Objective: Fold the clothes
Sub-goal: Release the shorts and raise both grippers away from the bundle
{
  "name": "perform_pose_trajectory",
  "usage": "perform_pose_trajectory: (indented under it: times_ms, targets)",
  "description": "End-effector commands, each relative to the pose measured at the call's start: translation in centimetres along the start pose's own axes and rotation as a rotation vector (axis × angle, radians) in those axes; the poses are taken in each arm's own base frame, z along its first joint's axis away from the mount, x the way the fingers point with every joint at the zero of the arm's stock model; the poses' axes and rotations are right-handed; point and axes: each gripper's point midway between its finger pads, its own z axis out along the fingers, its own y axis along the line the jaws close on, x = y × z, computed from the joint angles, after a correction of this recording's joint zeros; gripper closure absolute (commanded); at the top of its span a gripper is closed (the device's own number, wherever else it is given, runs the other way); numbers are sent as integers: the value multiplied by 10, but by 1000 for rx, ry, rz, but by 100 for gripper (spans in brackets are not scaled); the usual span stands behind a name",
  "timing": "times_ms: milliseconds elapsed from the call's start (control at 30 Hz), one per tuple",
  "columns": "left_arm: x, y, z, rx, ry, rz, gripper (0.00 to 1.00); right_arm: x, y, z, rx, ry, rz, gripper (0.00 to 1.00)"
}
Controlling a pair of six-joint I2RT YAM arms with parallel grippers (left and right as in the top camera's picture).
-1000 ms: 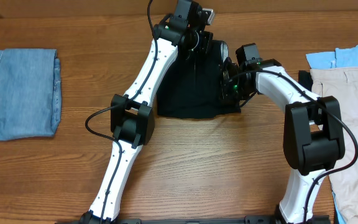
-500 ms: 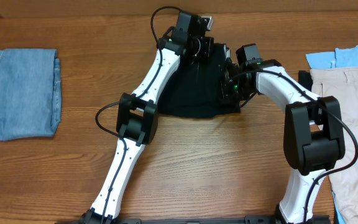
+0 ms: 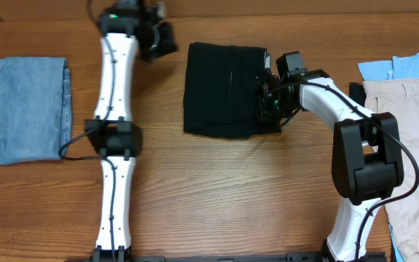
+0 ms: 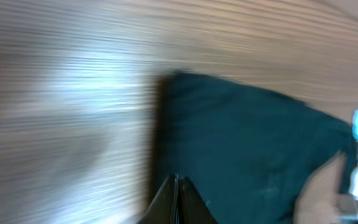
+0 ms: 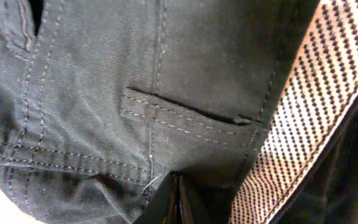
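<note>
The black garment (image 3: 222,90) lies folded into a rectangle on the table's far middle. My right gripper (image 3: 266,96) is at its right edge. In the right wrist view its jaws (image 5: 178,185) are shut with their tips buried in the black cloth (image 5: 166,68), beside a stitched pocket and a dotted waistband lining (image 5: 303,106). My left gripper (image 3: 169,42) is off the garment's far left corner, shut and empty. In the blurred left wrist view its fingers (image 4: 178,190) are closed above the garment's edge (image 4: 253,149).
A folded denim garment (image 3: 24,109) lies at the far left. Beige clothes (image 3: 406,145) and a light blue one (image 3: 388,69) are piled at the right edge. Bare wooden table (image 3: 231,196) fills the front.
My left arm has let go of the black garment's far edge and swung left, off the cloth. The garment now lies flat and uncovered. The right arm has not moved.
</note>
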Motion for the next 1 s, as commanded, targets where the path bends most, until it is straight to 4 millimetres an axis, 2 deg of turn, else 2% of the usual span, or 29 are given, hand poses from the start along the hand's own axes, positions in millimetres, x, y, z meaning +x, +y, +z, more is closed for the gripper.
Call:
perform_pose_trajectory:
  times_ms: [0,33,100,167,233,267,333,400,433,467,533,600,633,667,700,767,867,900,967]
  targets:
    - [-9,13,-84,-197,-102,34,95,-29,16,-32,-9,-93,-38,91]
    - [-3,17,-103,-262,-102,24,91,-35,21,-43,-6,-115,-43,89]
    - [9,18,-127,-327,-94,14,88,-44,30,-69,10,-156,-59,84]
    - [12,-3,-149,-307,-126,47,93,-52,36,-101,59,-198,-70,77]
    - [14,-29,-173,-254,-169,79,92,-54,39,-127,105,-222,-70,75]
    - [17,-47,-192,-219,-203,102,91,-54,40,-141,130,-232,-56,74]
    - [22,-64,-222,-202,-256,122,88,-53,38,-156,176,-233,-19,69]
    - [33,-77,-248,-190,-284,117,82,-54,40,-162,180,-238,-21,64]
    - [44,-80,-261,-199,-280,103,78,-55,41,-163,179,-243,-23,63]
    - [57,-74,-269,-241,-255,77,77,-55,41,-163,179,-245,-24,63]
    - [89,-46,-273,-367,-177,-3,71,-56,40,-164,188,-247,-22,62]
    - [118,-21,-265,-457,-87,-72,65,-57,36,-165,207,-252,-21,61]
    - [130,-9,-255,-497,-30,-93,58,-58,36,-165,211,-257,-22,60]
    - [141,7,-235,-532,49,-113,47,-61,36,-166,211,-268,-25,56]
    - [145,16,-215,-530,96,-117,41,-63,37,-166,210,-278,-28,52]
    - [148,24,-171,-452,158,-87,34,-68,37,-167,208,-297,-34,44]
    - [143,32,-109,-325,178,-65,17,-70,33,-158,208,-297,-35,44]
    - [144,32,-91,-295,194,-42,14,-70,30,-151,210,-280,-30,43]
    - [144,33,-70,-292,211,-20,10,-71,21,-132,213,-243,-18,43]
